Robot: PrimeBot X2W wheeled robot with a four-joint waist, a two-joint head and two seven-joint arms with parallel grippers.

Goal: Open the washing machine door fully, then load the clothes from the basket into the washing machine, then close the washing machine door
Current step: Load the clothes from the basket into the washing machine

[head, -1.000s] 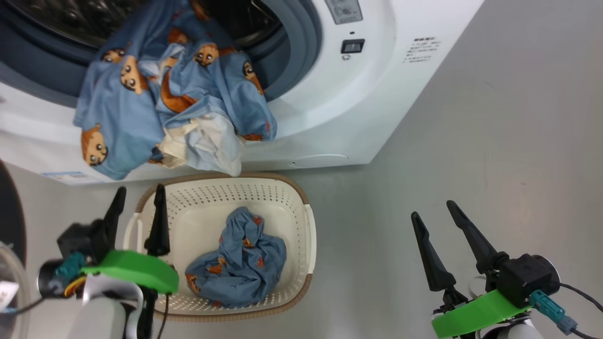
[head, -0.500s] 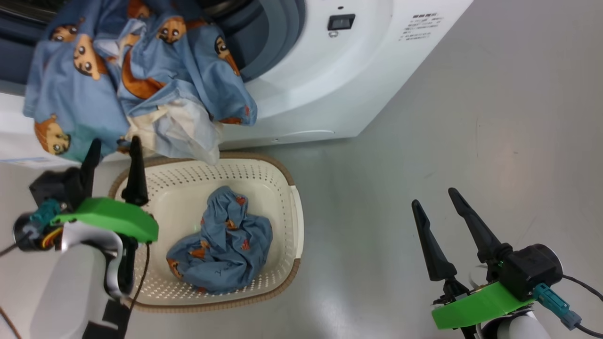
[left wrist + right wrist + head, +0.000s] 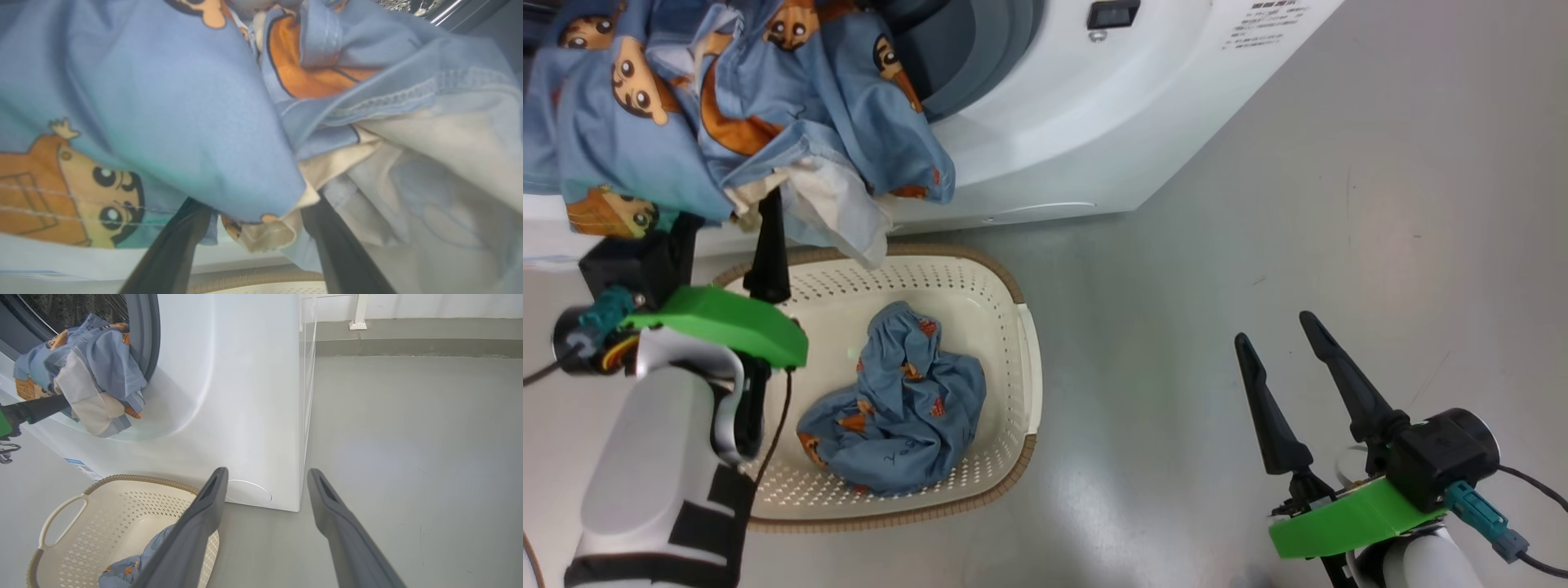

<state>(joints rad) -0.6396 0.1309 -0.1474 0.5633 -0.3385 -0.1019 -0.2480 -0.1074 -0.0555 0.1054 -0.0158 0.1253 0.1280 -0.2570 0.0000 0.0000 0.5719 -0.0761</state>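
Head view, Inspector A: clothes (image 3: 727,106) hang half out of the washing machine (image 3: 1054,139) mouth; a second bundle (image 3: 894,425) lies in the basket (image 3: 1021,359). Why?

Inspector B: Loading judged unfinished. Left gripper (image 3: 729,211) stands wide open under the draped hem, holding nothing. Right gripper (image 3: 1274,328) is open and empty above the floor (image 3: 1339,204).

A: Left wrist view adds?

B: A fold hanging between the fingers (image 3: 175,241); contact unclear.
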